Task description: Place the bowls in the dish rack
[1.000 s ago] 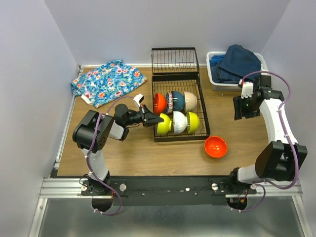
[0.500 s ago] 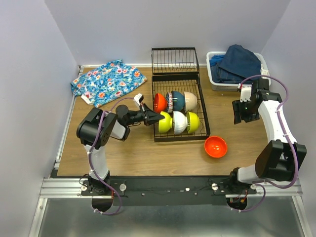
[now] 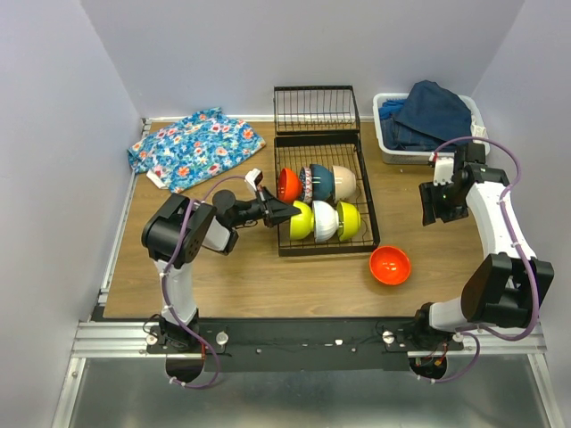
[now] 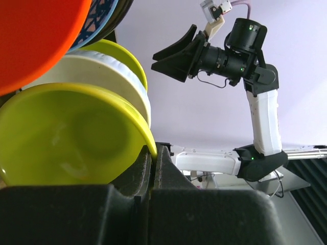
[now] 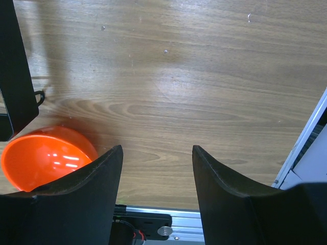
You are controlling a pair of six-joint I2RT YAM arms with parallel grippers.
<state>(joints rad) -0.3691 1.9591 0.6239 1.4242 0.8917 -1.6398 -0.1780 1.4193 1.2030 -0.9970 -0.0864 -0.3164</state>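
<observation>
Edgewise, yellow-green bowl (image 4: 71, 138) facing left, rim pinched by left pincer (image 4: 154, 151), right pincer (image 5: 157, 149) agape

no readable txt anywhere tbh. checked the bowls (image 3: 312, 201), dish rack (image 3: 368, 207), white bin (image 3: 385, 150) and floral cloth (image 3: 196, 147), no labels, brands or nums i can make out.

Bowls (image 3: 323, 181) stand in the dish rack (image 3: 316, 111); a lone bowl (image 3: 390, 265) lies right of it.
</observation>
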